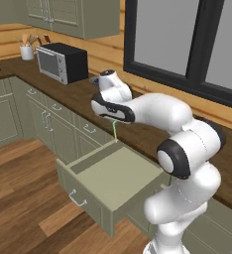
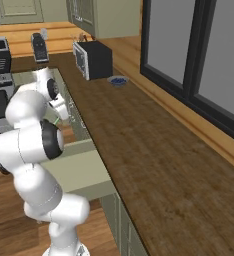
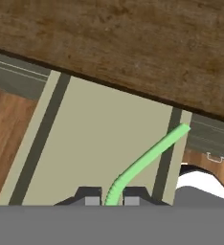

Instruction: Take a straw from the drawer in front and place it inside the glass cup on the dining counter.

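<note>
On the far left of the left base view a white cup of tools stands on the dark wood worktop, and next to it sits a black and silver microwave. Below the worktop run sage-green cabinets with small silver handles. In the middle, the drawer is pulled wide open over the wooden floor, and its curved silver handle faces the room. The gripper hangs above the drawer, well out from the worktop edge. Its two dark fingers are squeezed on the straw, which is thin and light green. In the hand view the straw sticks up from between the fingers, bends a little near them, and then slants away over the flat drawer bottom toward the drawer's side wall. In the left base view the straw points down from the hand, lifted above the drawer. To the right, the white arm curves up from the base, and big dark-framed windows fill the wall behind it
</note>
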